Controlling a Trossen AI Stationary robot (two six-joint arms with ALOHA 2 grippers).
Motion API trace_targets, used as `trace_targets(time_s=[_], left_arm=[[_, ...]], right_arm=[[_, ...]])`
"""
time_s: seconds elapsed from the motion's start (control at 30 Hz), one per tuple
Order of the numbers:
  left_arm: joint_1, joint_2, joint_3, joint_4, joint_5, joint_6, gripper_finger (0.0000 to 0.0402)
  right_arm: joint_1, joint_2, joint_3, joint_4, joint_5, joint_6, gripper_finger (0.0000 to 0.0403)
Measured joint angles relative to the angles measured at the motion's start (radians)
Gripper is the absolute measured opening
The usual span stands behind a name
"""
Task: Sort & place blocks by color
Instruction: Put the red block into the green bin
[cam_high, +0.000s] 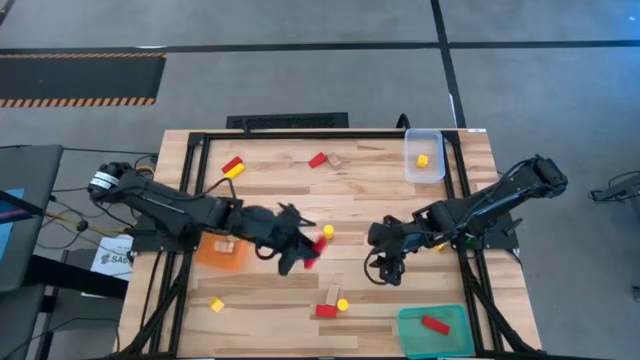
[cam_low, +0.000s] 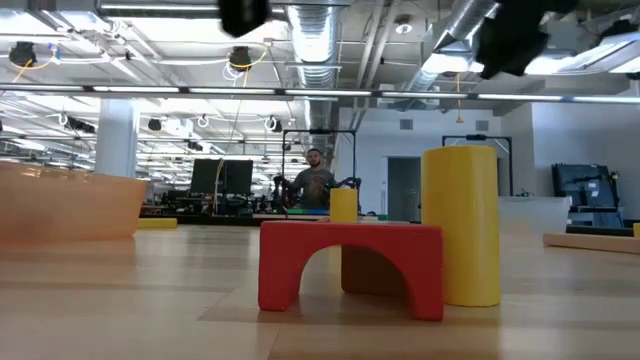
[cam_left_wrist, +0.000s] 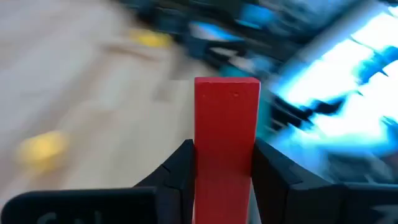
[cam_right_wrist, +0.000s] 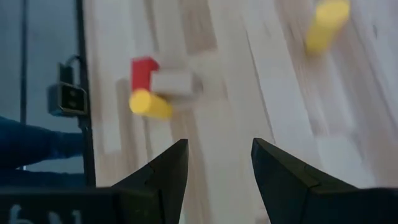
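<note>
My left gripper (cam_high: 305, 250) hangs over the table's middle, just right of the orange tray (cam_high: 205, 258), shut on a red bar block (cam_left_wrist: 227, 118). My right gripper (cam_high: 385, 268) hovers right of centre, open and empty (cam_right_wrist: 217, 149). On the table lie a yellow block (cam_high: 328, 231), a red arch (cam_low: 350, 265) with a yellow cylinder (cam_low: 460, 225) near the front, another yellow block (cam_high: 216, 304), and red, yellow and wood blocks at the far side (cam_high: 232, 167) (cam_high: 322, 159). My left gripper pinches the red bar by its two long sides (cam_left_wrist: 205, 177) between its two fingers. The bar lies across the fingers. The fingers come from the table's left, slanting slightly down. The bar is lifted clear of the table.
The orange tray holds a wood block (cam_high: 225, 243). A clear tray (cam_high: 410, 165) at the far right holds a yellow block. A green tray (cam_high: 410, 325) at the near right holds a red block. A person shows in the room beyond the table (cam_low: 315, 180).
</note>
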Motion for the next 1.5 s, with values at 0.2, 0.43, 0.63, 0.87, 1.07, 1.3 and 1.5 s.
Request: trace_targets(time_s=[0.2,0.43,0.63,0.87,1.07,1.3,1.5], left_arm=[[0.052,0.063,0.000,0.204,0.408,0.034,0.0091],[0.063,0.136,-0.002,0.223,0.515,-0.062,0.0095],[0.067,0.185,-0.002,0.369,0.516,-0.114,0.0097],[0.082,0.204,-0.001,0.451,0.489,-0.146,0.0099],[0.090,0.206,-0.004,0.479,0.500,-0.155,0.0099],[0.097,0.203,-0.001,0.492,0.494,-0.150,0.0100],[0.097,0.203,-0.001,0.504,0.497,-0.139,0.0100]], right_arm=[[-0.010,-0.012,0.034,0.188,-0.027,-0.264,0.0198],[0.020,-0.012,0.166,0.259,-0.030,-0.728,0.0198],[0.026,0.003,0.197,0.341,-0.030,-0.867,0.0198],[0.015,0.019,0.196,0.368,-0.050,-0.925,0.0207],[-0.018,0.050,0.198,0.383,-0.151,-0.903,0.0204],[-0.048,0.093,0.196,0.439,-0.221,-0.900,0.0191],[-0.064,0.105,0.197,0.456,-0.266,-0.900,0.0158]])
